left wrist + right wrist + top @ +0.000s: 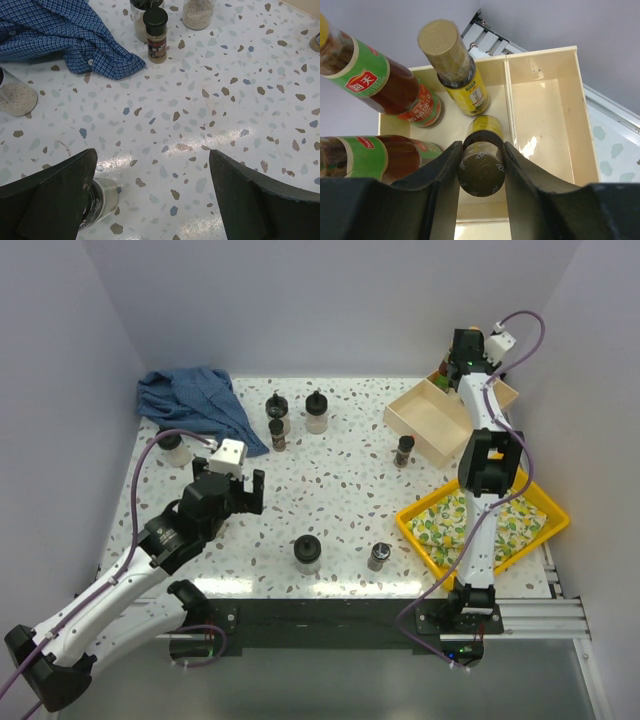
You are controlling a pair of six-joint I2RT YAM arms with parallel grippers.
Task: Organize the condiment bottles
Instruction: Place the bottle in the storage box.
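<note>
We see one jar (14,95) cut by the left wrist view's left edge, another jar (104,199) half hidden behind a finger (50,200) of the left gripper (152,155). Two green-labelled bottles (365,75) run off the right wrist view's left edge; tray (430,420) contents from above are too small to tell.

Bright, even overhead light, soft shadows, glare patches on the tabletop (227,134).
</note>
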